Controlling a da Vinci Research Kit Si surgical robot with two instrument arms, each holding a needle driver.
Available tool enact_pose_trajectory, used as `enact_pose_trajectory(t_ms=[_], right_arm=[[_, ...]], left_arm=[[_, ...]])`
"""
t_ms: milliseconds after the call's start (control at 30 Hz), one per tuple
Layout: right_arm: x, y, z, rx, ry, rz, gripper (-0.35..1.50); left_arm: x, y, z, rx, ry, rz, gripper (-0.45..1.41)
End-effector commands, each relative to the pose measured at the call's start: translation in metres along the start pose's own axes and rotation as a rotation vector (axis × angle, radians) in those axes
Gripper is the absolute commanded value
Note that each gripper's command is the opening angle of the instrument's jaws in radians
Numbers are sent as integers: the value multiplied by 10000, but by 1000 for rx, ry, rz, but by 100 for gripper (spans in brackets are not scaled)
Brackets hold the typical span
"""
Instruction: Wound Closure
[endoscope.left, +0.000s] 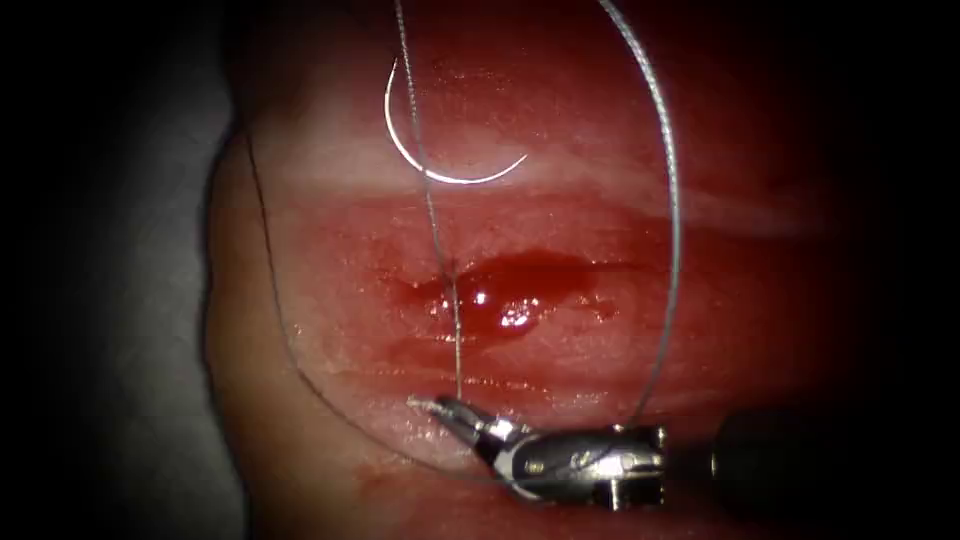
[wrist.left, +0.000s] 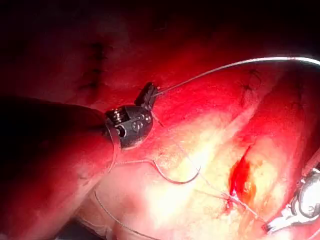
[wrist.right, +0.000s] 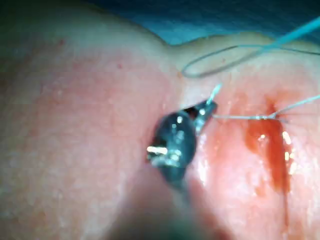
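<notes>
The right arm's steel needle driver (endoscope.left: 440, 410) comes in from the picture's right and lies low over the pale, pink-red slab of pork tissue (endoscope.left: 330, 260), its jaws closed on the thin grey thread (endoscope.left: 457, 350) just below the cut. From that grip the thread runs straight up to the cut (endoscope.left: 520, 275), a dark slit holding a glistening pool of red fluid (endoscope.left: 510, 300), enters the tissue at the cut's left end and continues upward out of the picture. The slim curved silver needle (endoscope.left: 430, 160) lies free on the tissue's surface well above the cut, held by neither tool and not in the tissue. A second long strand arcs down the right side to the right tool's wrist, and another trails along the tissue's left edge. In the left wrist view the left arm's dark needle driver (wrist.left: 150, 93) has its jaws clamped on a taut strand of thread, away from the cut.
</notes>
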Motion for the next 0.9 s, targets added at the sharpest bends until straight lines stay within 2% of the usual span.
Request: enact_pose_trajectory(t_ms=[33,133,300,433,600,733,800,867,900], right_arm=[[-1,-7,1,-5,-3,19,31],[1,-6,0,-3,-4,33,68],[7,-7,-2,0,-5,61,106],[17,-7,-6,8,-5,81,120],[34,-6,-18,38,0,98,118],[49,7,-23,68,6,120,105],[55,17,-22,90,24,134,86],[60,28,-19,123,46,145,49],[61,34,-17,135,51,147,39]], left_arm=[[1,12,5,2,26,-18,-45],[14,29,0,18,115,-80,-45],[34,55,-6,39,244,-161,-45],[50,75,-14,47,340,-211,-45],[69,101,-27,39,433,-238,-45],[90,135,-45,-14,528,-266,-45],[95,150,-50,-38,558,-270,-45],[101,168,-55,-65,588,-283,-45],[102,175,-56,-75,599,-284,-45]])
